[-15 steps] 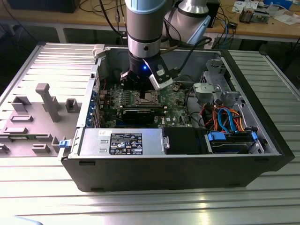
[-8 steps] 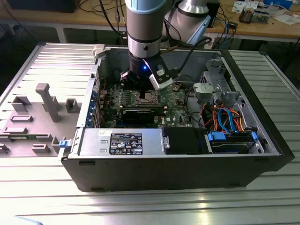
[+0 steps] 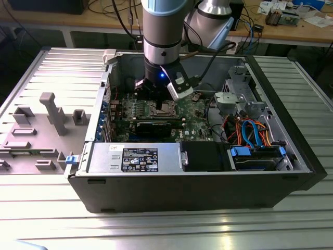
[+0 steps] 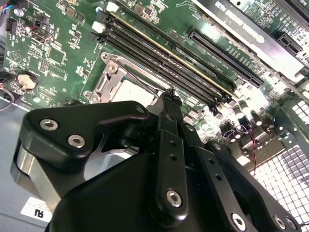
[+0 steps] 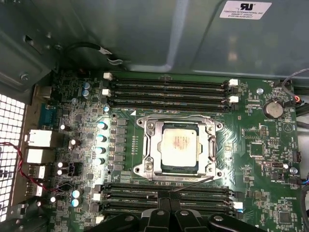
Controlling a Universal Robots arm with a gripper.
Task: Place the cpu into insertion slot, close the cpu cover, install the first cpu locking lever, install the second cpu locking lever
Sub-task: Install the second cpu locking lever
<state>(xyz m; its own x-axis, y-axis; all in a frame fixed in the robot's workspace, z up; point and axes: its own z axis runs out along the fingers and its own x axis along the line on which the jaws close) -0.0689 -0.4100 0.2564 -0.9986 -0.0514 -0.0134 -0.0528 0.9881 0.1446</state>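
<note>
Cpu (image 5: pixel 179 146) seated in insertion slot (image 5: pixel 145 169), cpu cover (image 5: pixel 210 147) down; gripper (image 5: pixel 170 203) jaws pinched together, empty, just beside a lever (image 5: pixel 190 184); levers want hooking.

Green motherboard (image 5: pixel 260 159), silver-grey cpu (image 5: pixel 179 144) — silver cpu cover (image 5: pixel 179 126), black claw (image 4: pixel 170 99), black memory slots (image 5: pixel 166 89)

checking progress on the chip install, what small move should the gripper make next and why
Probably press the thin lever in toward the socket and down to latch it. In the first wrist view the chip already sits in the socket with the metal cover flat around it, that lever angles away, seemingly unhooked, and the shut gripper is at its free end.
</note>
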